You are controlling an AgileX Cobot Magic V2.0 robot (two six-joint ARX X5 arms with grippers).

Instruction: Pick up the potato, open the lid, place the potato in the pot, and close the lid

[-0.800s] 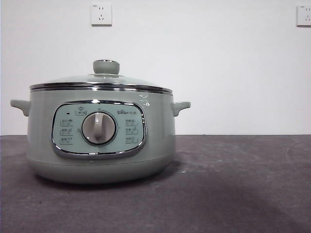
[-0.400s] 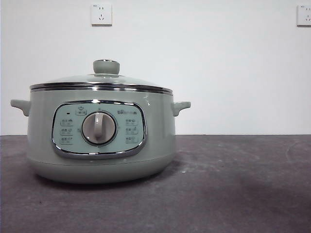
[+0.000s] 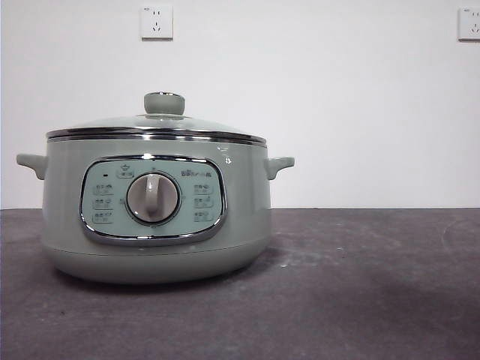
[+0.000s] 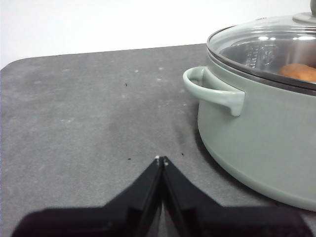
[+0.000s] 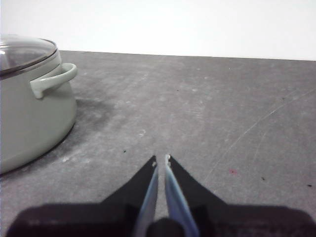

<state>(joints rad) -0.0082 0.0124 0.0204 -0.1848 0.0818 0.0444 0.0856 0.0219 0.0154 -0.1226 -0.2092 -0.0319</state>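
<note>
The sage-green pot (image 3: pixel 154 210) stands on the dark table left of centre, its dial panel facing the front view. The glass lid (image 3: pixel 157 124) with its green knob rests shut on the pot's chrome rim. Through the lid (image 4: pixel 269 47) in the left wrist view, the orange-brown potato (image 4: pixel 298 72) lies inside the pot (image 4: pixel 256 128). My left gripper (image 4: pixel 161 160) hovers over bare table beside one pot handle, jaws shut and empty. On the other side of the pot (image 5: pixel 29 113), my right gripper (image 5: pixel 161 159) is shut on nothing, also over bare table.
Two wall sockets (image 3: pixel 156 22) sit high on the white wall behind. The pot's side handles (image 3: pixel 279 165) stick out on both sides. Dark table surface (image 3: pixel 360 285) stretches to the right of the pot.
</note>
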